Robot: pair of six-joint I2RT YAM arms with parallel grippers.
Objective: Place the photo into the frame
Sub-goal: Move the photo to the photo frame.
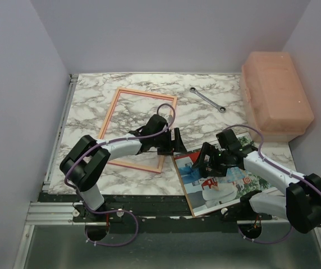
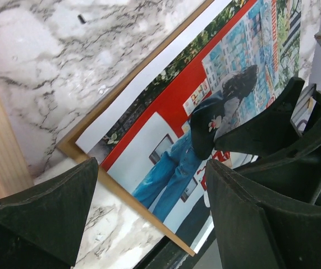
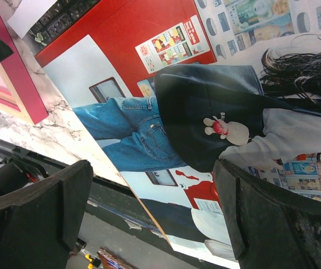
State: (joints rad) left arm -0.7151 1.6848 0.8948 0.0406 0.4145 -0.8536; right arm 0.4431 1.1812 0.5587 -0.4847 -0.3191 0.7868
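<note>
Left gripper [image 2: 152,163] and right gripper [image 3: 153,168] hang spread at the photo [image 1: 208,193], which overhangs the table [image 1: 93,101] edge, so a sloppy nudge might dump it.

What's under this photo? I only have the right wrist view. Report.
Observer: A brown backing panel. Its edge pokes out beyond the photo at the corner nearest the frame.
Operator: Give me the frame's position.
Observer: The frame lies flat on the table to the left of the photo, with marble showing through its opening.
</note>
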